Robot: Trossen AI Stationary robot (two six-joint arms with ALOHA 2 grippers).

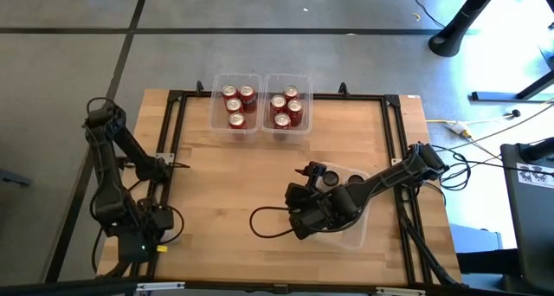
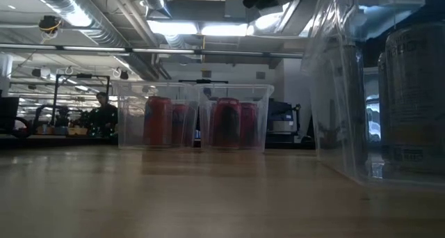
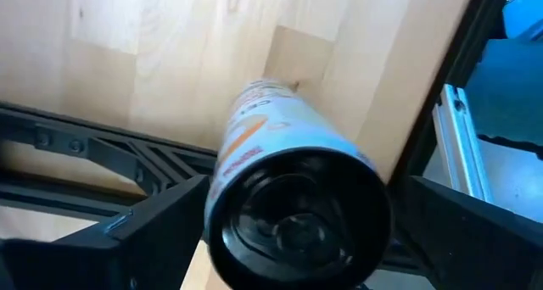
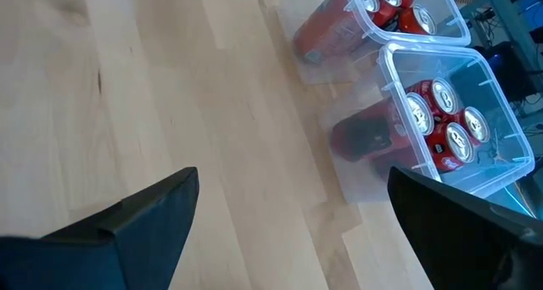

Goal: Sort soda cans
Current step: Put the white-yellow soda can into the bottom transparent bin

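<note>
Left end effector (image 3: 301,192) is grasping a pale can (image 3: 280,146) over the worktop's (image 3: 170,52) left edge. Best carried level and lowered gently into its bin. Right end effector (image 4: 293,180) hangs released, empty, while the red cans (image 4: 441,120) sit in the far bins (image 4: 383,54).

No legible text; orange print on the silver can (image 3: 288,167) in left wrist view too blurred to read

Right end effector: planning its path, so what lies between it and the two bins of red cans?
In the high view, only bare wood lies between the right end effector and the bins of red cans.
</note>
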